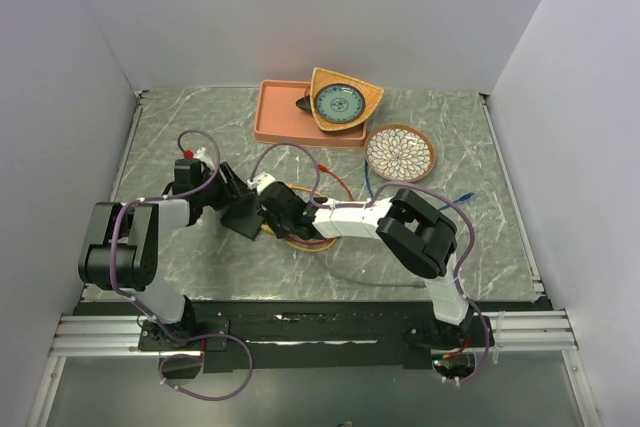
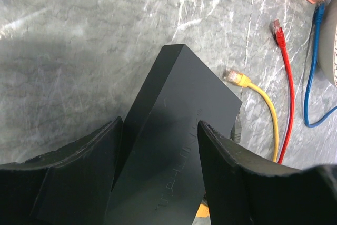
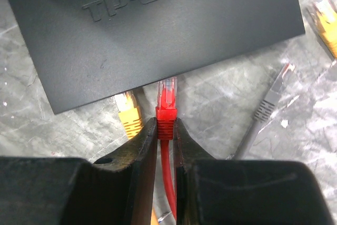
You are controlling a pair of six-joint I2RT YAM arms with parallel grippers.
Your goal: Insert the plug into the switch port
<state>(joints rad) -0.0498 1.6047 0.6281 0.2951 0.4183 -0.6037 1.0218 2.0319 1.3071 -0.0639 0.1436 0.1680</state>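
Observation:
The switch [image 2: 174, 109] is a flat matte-black box, tilted up off the table, and my left gripper [image 2: 160, 143] is part open around it. In the top view the switch [image 1: 243, 215] sits between both grippers at centre left. My right gripper [image 3: 166, 125] is shut on the red boot of the plug [image 3: 167, 104]. The plug's clear tip meets the lower edge of the switch [image 3: 158, 30]. The ports along that edge are hidden, so I cannot tell whether the tip is inside one. Seen from above, the right gripper [image 1: 275, 209] is right beside the switch.
A yellow plug [image 3: 128, 113] lies just left of the red one, and a grey plug [image 3: 268, 104] lies to the right. Loose yellow [image 2: 237, 79], red [image 2: 277, 27] and blue [image 2: 318, 10] cable ends lie beyond the switch. A pink tray [image 1: 280, 119], a wooden bowl [image 1: 345, 100] and a patterned plate [image 1: 400, 152] stand behind.

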